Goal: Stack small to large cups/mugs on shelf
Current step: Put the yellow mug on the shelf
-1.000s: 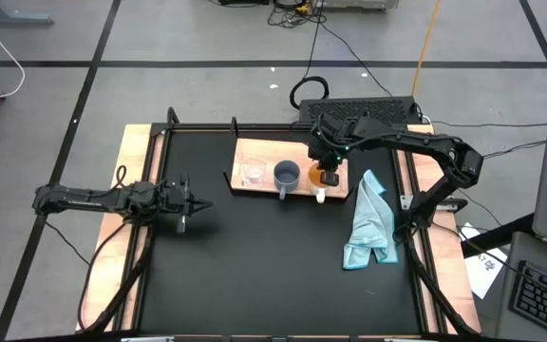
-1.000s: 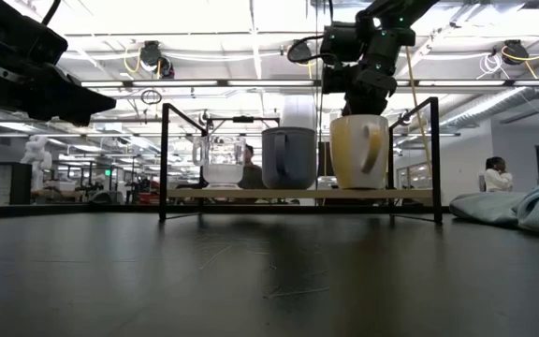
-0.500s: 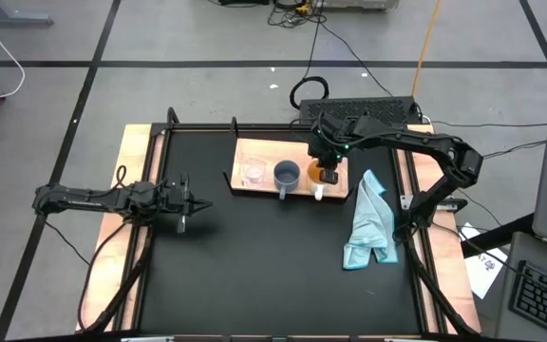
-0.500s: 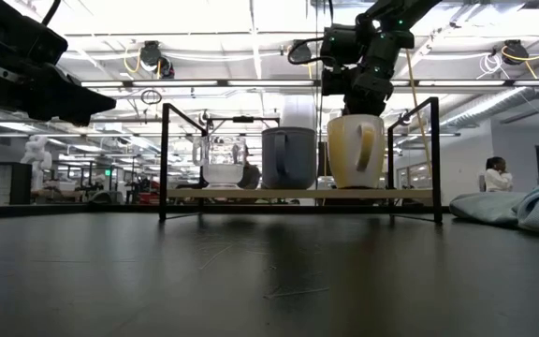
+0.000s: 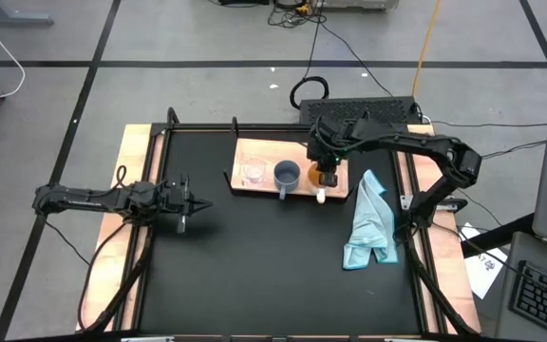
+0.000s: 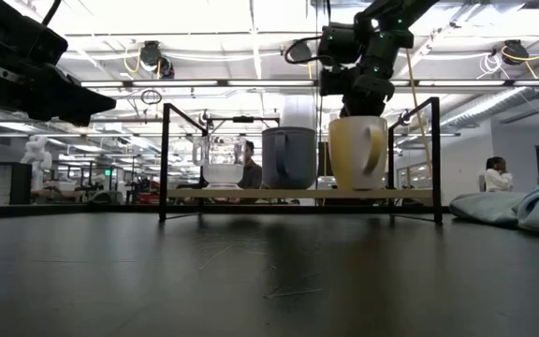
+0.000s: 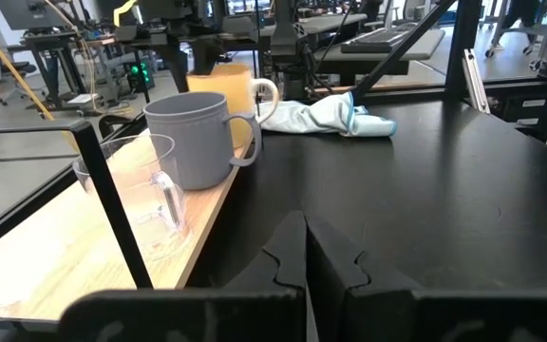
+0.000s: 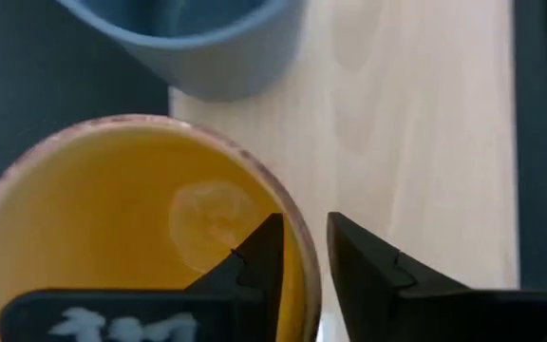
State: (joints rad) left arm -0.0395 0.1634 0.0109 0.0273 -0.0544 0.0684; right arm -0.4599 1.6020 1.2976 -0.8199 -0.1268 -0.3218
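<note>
Orange mug (image 5: 327,177) part-hidden, right pincer (image 5: 323,161) on rim

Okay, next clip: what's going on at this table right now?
Three vessels stand in a row on the shelf: glass cup, blue-grey mug, orange mug. The right pincer is over the orange mug, its fingers straddling the rim. The left pincer waits shut, off to the table's left side.

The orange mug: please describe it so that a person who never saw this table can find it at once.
Find the light-wood shelf at the far side of the black table. Three vessels stand on it in a row: a clear glass cup, a blue-grey mug, then the orange mug nearest the light-blue cloth. It is the largest, has a white handle, and the right gripper straddles its rim.
</note>
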